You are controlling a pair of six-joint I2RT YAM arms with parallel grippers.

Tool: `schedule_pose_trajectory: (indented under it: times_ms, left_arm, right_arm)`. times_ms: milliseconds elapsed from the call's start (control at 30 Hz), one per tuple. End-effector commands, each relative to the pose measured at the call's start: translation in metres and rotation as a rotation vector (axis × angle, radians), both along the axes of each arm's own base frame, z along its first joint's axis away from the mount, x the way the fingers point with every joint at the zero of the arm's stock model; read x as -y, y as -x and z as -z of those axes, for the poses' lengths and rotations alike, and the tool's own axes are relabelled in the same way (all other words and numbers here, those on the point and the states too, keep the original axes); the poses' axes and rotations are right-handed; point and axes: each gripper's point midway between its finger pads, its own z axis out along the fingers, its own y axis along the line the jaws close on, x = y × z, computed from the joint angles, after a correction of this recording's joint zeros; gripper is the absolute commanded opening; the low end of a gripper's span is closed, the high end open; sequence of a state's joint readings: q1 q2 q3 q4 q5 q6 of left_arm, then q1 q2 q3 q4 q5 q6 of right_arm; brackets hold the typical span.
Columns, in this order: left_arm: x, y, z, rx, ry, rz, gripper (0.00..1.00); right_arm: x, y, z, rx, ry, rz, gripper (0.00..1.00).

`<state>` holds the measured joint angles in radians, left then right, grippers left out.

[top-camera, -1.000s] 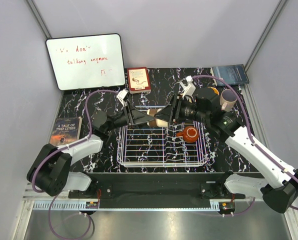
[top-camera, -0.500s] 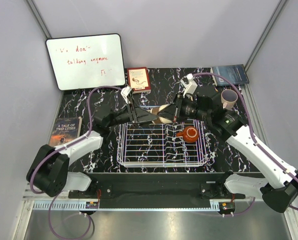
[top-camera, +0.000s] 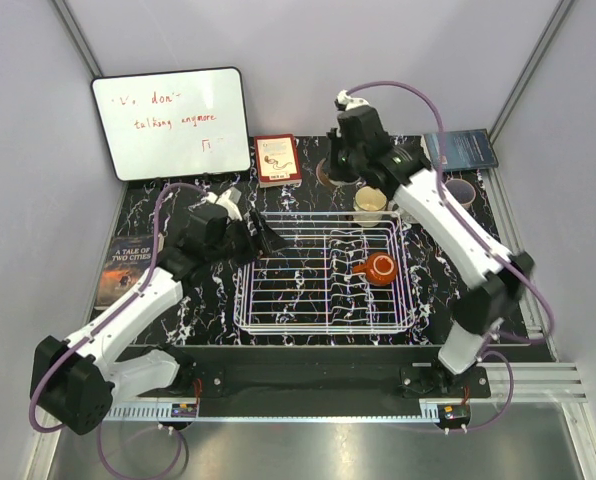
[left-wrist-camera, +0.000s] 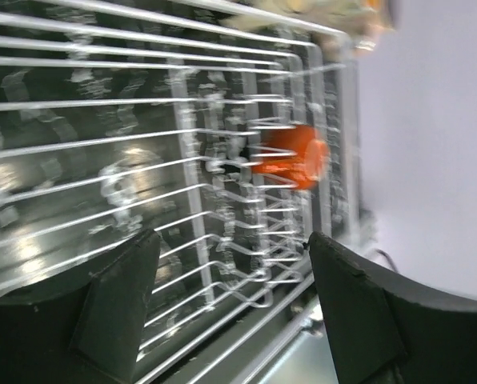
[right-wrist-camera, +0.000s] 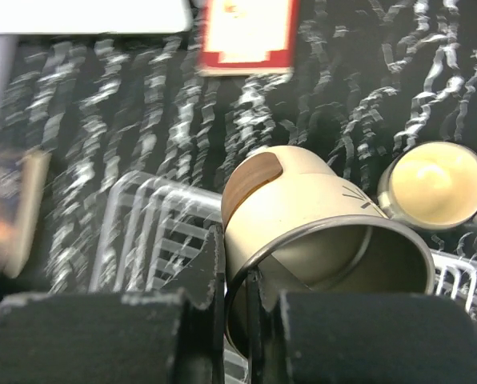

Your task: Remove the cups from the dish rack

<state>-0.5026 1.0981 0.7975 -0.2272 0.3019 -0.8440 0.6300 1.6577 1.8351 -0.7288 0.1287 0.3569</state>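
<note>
Unloading is partly done: a cream ceramic cup (top-camera: 370, 203) and a pinkish-beige ceramic cup (top-camera: 461, 190) are standing on the black marbled bench (top-camera: 143, 205) outside the white wire dish rack (top-camera: 323, 327). Right pincer (right-wrist-camera: 250, 312) is clenching the rim of a cream cup with a brown patch (right-wrist-camera: 302, 208), holding it tipped above the rack's far edge. Rack is holding only a squat reddish-brown handled mug (top-camera: 381, 267), not yet unloaded. Left pincer (left-wrist-camera: 232, 240) is hanging released, empty, over the rack's left side
</note>
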Motion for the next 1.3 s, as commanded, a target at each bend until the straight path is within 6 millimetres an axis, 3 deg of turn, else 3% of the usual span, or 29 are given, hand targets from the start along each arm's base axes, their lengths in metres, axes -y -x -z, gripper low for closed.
schedule_pose_trajectory:
  times_ms: [0, 33, 67, 133, 167, 233, 367, 500, 867, 1267]
  left_arm:
    - [-0.044, 0.003, 0.024, -0.066, -0.217, -0.149, 0.77]
    - [-0.047, 0.004, 0.025, -0.072, -0.231, -0.154, 0.76]
    - [-0.051, 0.009, 0.031, -0.095, -0.254, -0.158, 0.75]
    - [-0.055, 0.011, 0.035, -0.106, -0.278, -0.165, 0.75]
    - [-0.057, 0.013, 0.037, -0.112, -0.285, -0.164, 0.75]
    - [-0.059, 0.016, 0.041, -0.124, -0.295, -0.163, 0.75]
    - [-0.060, 0.019, 0.046, -0.138, -0.305, -0.157, 0.75]
    - [-0.059, 0.020, 0.051, -0.152, -0.316, -0.140, 0.74]
    - [-0.053, 0.017, 0.064, -0.204, -0.340, -0.113, 0.74]
    - [-0.051, 0.014, 0.072, -0.225, -0.359, -0.101, 0.73]
  right_arm:
    - [0.024, -0.043, 0.054, -0.135, 0.168, 0.158, 0.00]
    - [0.021, -0.051, 0.046, -0.119, 0.158, 0.169, 0.00]
    - [0.021, -0.057, 0.070, -0.171, 0.210, 0.179, 0.00]
    - [0.016, -0.069, 0.066, -0.162, 0.205, 0.191, 0.00]
    - [0.012, -0.073, 0.085, -0.198, 0.232, 0.190, 0.00]
    - [0.008, -0.081, 0.089, -0.200, 0.231, 0.199, 0.00]
    - [-0.006, -0.089, 0.125, -0.263, 0.243, 0.186, 0.00]
    - [-0.016, -0.096, 0.138, -0.284, 0.231, 0.178, 0.00]
    - [-0.021, -0.093, 0.197, -0.399, 0.290, 0.155, 0.00]
    - [-0.024, -0.085, 0.238, -0.482, 0.321, 0.117, 0.03]
